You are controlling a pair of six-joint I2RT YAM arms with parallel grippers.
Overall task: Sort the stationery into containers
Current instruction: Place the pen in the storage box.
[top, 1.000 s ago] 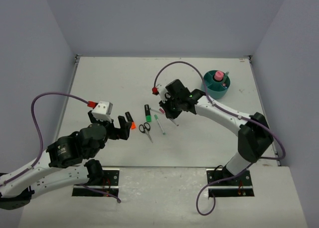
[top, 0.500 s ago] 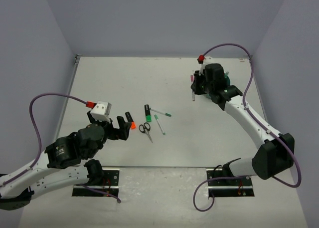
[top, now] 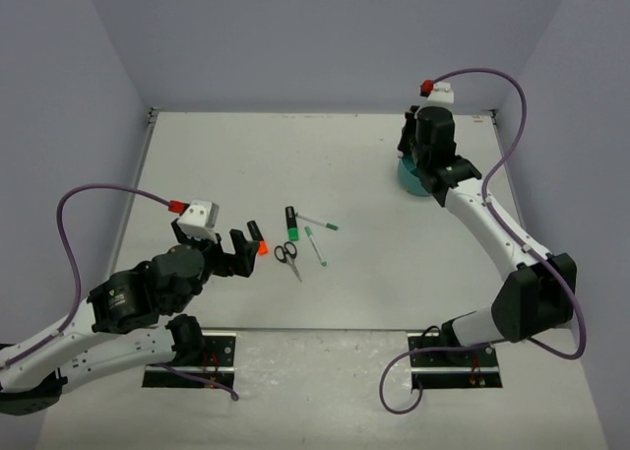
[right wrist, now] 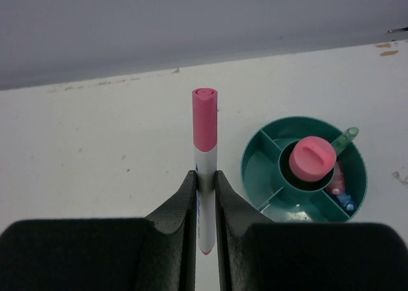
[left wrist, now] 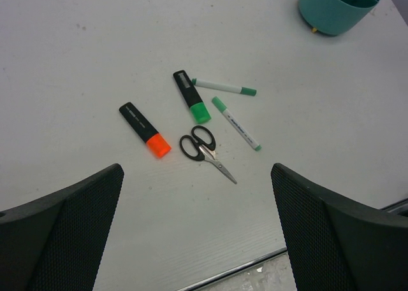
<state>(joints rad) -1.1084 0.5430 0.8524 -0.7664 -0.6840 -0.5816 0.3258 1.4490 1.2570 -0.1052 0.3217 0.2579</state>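
Only the wrist view shows right gripper (right wrist: 204, 176) pinching pink-capped pen (right wrist: 204, 122); left gripper (left wrist: 196, 170) spread.

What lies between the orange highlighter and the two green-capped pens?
The green highlighter and black-handled scissors, seen in the left wrist view.

Pink-capped pen (right wrist: 204, 132) held upright near teal organizer (left wrist: 331, 14), scissors (left wrist: 203, 148), highlighters (left wrist: 192, 97), green-capped pens (left wrist: 224, 87) lying together

The scissors (left wrist: 205, 151) lie between a highlighter (left wrist: 145, 130) at left and a pen (left wrist: 236, 123) at right, the organizer (left wrist: 331, 14) well behind-right.
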